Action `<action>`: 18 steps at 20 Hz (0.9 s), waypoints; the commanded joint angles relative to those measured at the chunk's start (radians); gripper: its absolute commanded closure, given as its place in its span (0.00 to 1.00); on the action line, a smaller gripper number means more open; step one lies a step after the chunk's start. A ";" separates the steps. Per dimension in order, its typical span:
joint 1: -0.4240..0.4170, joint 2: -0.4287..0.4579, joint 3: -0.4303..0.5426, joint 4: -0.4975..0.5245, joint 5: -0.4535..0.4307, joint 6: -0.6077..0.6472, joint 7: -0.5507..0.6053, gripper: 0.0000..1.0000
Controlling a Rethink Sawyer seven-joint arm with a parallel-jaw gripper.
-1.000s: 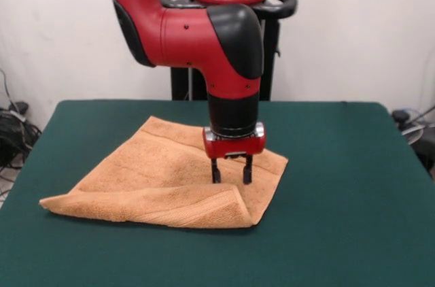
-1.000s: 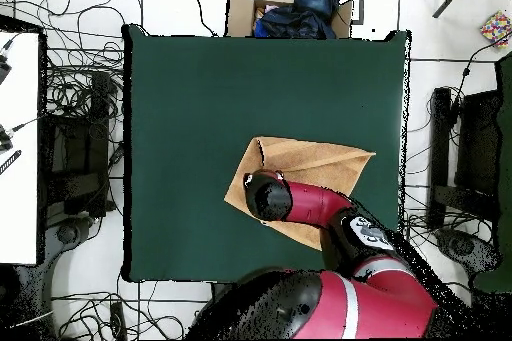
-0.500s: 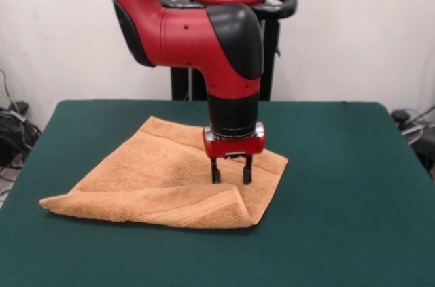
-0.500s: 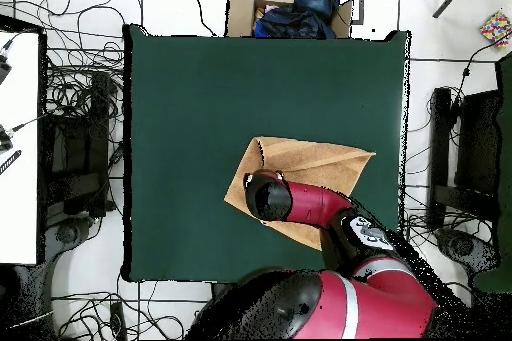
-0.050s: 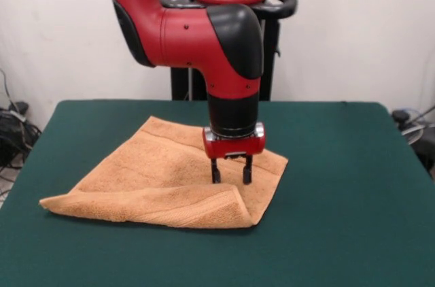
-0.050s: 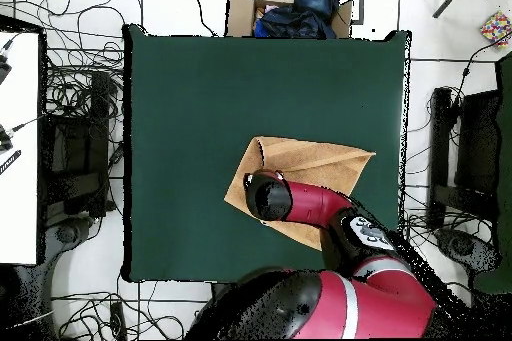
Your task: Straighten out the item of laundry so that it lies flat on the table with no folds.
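The item of laundry (image 5: 156, 178) is an orange-tan towel, folded over on itself, with a thick folded edge along its near side in the front view. It lies on the dark green table (image 5: 340, 219). My gripper (image 5: 231, 179) points straight down over the towel's right part, just behind the fold's corner. Its two fingers stand open with nothing between them, tips at or just above the cloth. From overhead, the towel (image 6: 310, 164) shows as a wedge, partly hidden under my arm, and the gripper is hidden under the wrist (image 6: 266, 195).
A cardboard box (image 6: 290, 12) with dark cloth in it sits beyond the table's far edge in the overhead view. Cables and stands lie on the floor along both sides. Bare green table (image 6: 200, 107) spreads wide around the towel.
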 commanded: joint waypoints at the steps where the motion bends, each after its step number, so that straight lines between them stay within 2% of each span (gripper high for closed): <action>1: 0.025 0.083 0.015 -0.126 0.040 0.009 0.160 0.00; 18: 0.059 0.098 0.021 -0.191 0.070 0.040 0.168 0.00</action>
